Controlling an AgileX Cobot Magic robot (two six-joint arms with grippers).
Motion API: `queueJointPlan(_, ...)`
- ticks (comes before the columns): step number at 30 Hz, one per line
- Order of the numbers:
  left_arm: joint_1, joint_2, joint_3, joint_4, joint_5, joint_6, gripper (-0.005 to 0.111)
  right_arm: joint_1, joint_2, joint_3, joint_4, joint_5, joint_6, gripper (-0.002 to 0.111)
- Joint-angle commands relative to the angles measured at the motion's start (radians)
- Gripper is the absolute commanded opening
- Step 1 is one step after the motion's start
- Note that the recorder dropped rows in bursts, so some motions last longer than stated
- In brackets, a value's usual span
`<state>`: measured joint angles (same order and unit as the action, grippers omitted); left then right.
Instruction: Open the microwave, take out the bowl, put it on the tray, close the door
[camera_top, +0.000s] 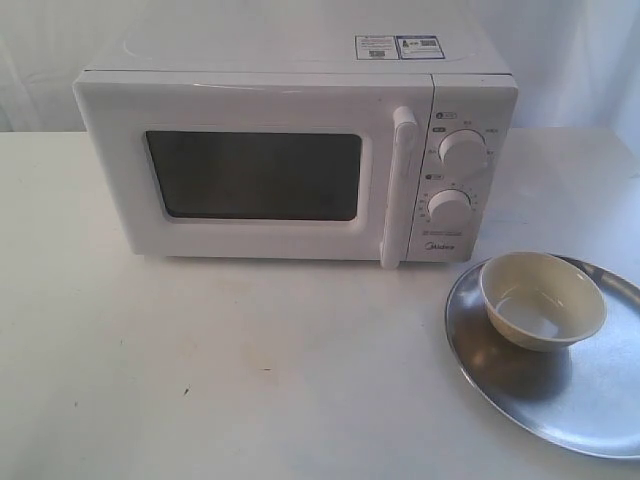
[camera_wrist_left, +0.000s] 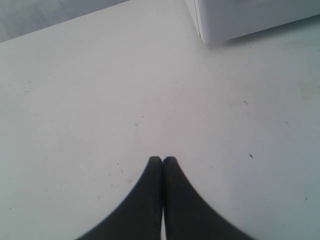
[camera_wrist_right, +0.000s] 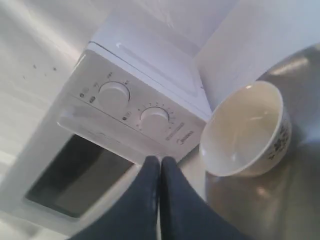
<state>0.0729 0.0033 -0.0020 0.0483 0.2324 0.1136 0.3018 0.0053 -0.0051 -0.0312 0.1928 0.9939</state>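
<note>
The white microwave (camera_top: 290, 150) stands at the back of the table with its door (camera_top: 255, 175) closed, the bar handle (camera_top: 398, 185) upright beside the two dials. The cream bowl (camera_top: 541, 299) sits upright on the silver tray (camera_top: 580, 400) at the front right. Neither arm shows in the exterior view. My left gripper (camera_wrist_left: 162, 159) is shut and empty above bare table, a corner of the microwave (camera_wrist_left: 240, 17) ahead of it. My right gripper (camera_wrist_right: 160, 159) is shut and empty, hovering near the microwave's dial panel (camera_wrist_right: 135, 112), with the bowl (camera_wrist_right: 245, 132) and tray (camera_wrist_right: 280, 200) beside it.
A white backdrop hangs behind the microwave. The white tabletop (camera_top: 220, 370) stretches in front of and left of the microwave. The tray runs past the right edge of the exterior view.
</note>
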Motion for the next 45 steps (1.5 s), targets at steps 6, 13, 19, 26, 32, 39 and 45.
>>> queueJointPlan(6, -0.004, -0.003, 0.002, -0.004, 0.000, -0.003, 0.000, -0.005, -0.005, 0.005, 0.006, 0.090, -0.838, 0.000)
queueJointPlan(13, -0.004, -0.003, 0.002, -0.004, 0.000, -0.003, 0.000, -0.005, -0.005, 0.005, 0.006, 0.098, -0.988, 0.000)
queueJointPlan(19, -0.004, -0.003, 0.002, -0.004, 0.000, -0.003, 0.000, -0.005, -0.005, 0.005, 0.006, 0.100, -1.037, 0.000)
queueJointPlan(26, -0.004, -0.003, 0.002, -0.004, 0.000, -0.003, 0.000, -0.005, -0.005, 0.005, 0.006, 0.094, -1.032, 0.000)
queueJointPlan(32, -0.004, -0.003, 0.002, -0.004, 0.000, -0.003, 0.000, -0.005, -0.005, 0.005, 0.006, 0.094, -1.032, 0.000)
queueJointPlan(39, -0.004, -0.003, 0.002, -0.004, 0.000, -0.003, 0.000, -0.005, -0.005, 0.005, 0.006, 0.094, -1.032, 0.000)
queueJointPlan(45, -0.004, -0.003, 0.002, -0.004, 0.000, -0.003, 0.000, -0.005, -0.005, 0.005, 0.006, 0.094, -1.032, 0.000)
